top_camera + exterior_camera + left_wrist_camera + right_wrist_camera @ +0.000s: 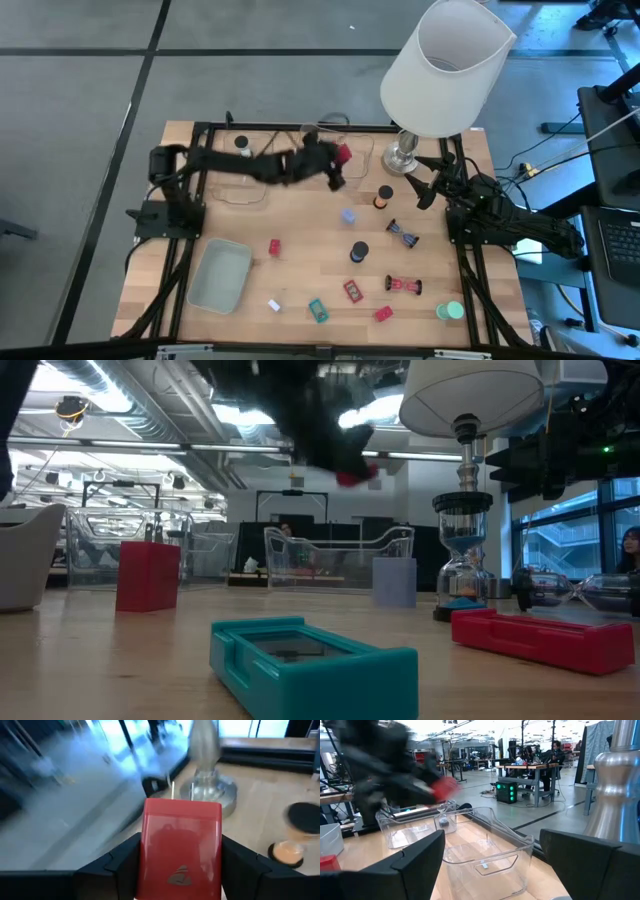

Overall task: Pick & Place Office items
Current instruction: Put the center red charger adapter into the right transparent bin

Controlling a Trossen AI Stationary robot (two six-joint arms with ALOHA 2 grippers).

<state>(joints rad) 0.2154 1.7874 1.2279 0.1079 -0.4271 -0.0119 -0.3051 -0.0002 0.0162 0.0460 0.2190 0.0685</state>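
The left claw (340,160) was clamped on a red block (182,847), held in the air over the clear trays (345,150) at the table's far edge. One clear tray (485,852) held a small white piece (483,866); the green tray (222,275) near the left lay bare. The right claw (428,188) waited with fingers apart beside the lamp (445,65).

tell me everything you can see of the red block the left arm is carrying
The red block is a smooth, plastic-looking rectangular piece with a small embossed logo on its face. It stands upright, clamped between the two dark fingers of the left tool, held up off the table near the clear trays by the lamp base.
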